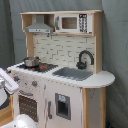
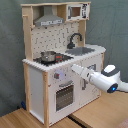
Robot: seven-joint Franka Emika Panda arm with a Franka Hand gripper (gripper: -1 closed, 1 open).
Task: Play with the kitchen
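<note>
The kitchen (image 1: 60, 70) (image 2: 62, 60) stands upright on a wooden floor (image 2: 100, 112) against a grey backdrop (image 1: 115, 45), filling most of both exterior views. It is white with light-wood sides. At the top sits a grey hood (image 1: 40, 25) (image 2: 49, 20), with a small microwave (image 1: 72, 22) (image 2: 77, 11) beside it. Below them runs a tiled back wall (image 1: 60, 50). On the counter a pot (image 1: 31, 61) (image 2: 48, 56) rests on the stovetop (image 1: 42, 66) (image 2: 55, 60); next to it is the sink (image 1: 72, 73) (image 2: 80, 51), with a black faucet (image 1: 85, 59) (image 2: 75, 39) curving up behind it. On the front, the oven door (image 1: 27, 105) (image 2: 64, 96) has a dark window, and knobs (image 1: 34, 83) sit above it. A second door (image 1: 62, 106) with a small dark panel is below the sink.

The arm (image 2: 100, 77) reaches in from the second exterior view's right, white with a blue light on its joint. The gripper (image 2: 74, 68) points at the front panel just under the counter edge, close to the knobs above the oven; whether it touches the panel cannot be told. Whether its fingers are parted or closed cannot be told either. In the first exterior view only a white part of the arm (image 1: 7, 82) shows at the first exterior view's left edge, beside the stove end of the kitchen.
</note>
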